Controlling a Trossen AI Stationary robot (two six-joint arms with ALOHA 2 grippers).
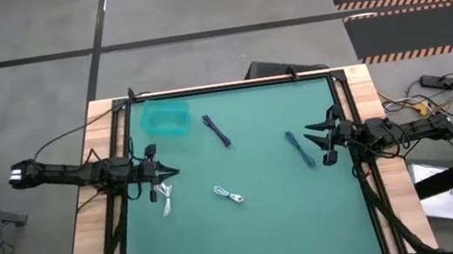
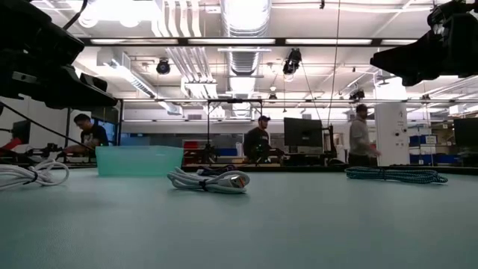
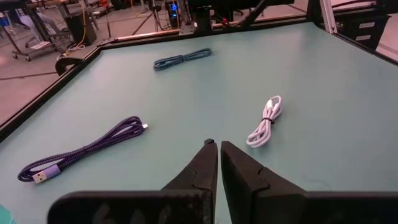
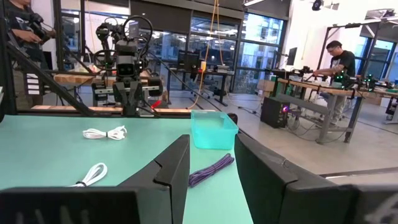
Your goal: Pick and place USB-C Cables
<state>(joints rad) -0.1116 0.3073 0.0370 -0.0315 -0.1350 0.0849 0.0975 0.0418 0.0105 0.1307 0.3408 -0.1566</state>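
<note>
Four bundled cables lie flat on the green mat. One white cable [image 1: 164, 197] [image 2: 30, 175] is just near-side of my left gripper [image 1: 162, 172] [image 3: 219, 146], which hovers shut above the mat. The other white cable [image 1: 229, 195] [image 3: 266, 120] [image 2: 209, 180] lies mid-table. A purple-blue cable [image 1: 216, 131] [image 3: 81, 149] [image 4: 211, 169] lies next to the translucent teal tray [image 1: 165, 118] [image 4: 213, 129]. A dark teal cable [image 1: 300, 149] [image 2: 396, 175] lies just in front of my right gripper [image 1: 314, 139] [image 4: 211, 162], which is open and raised above the mat.
The teal tray [image 2: 139, 160] stands on the mat near the far left corner. A raised dark frame [image 1: 230, 85] runs round the mat. Bare mat [image 1: 250, 238] spreads along the near side. People stand at benches [image 2: 258, 138] in the room beyond the table.
</note>
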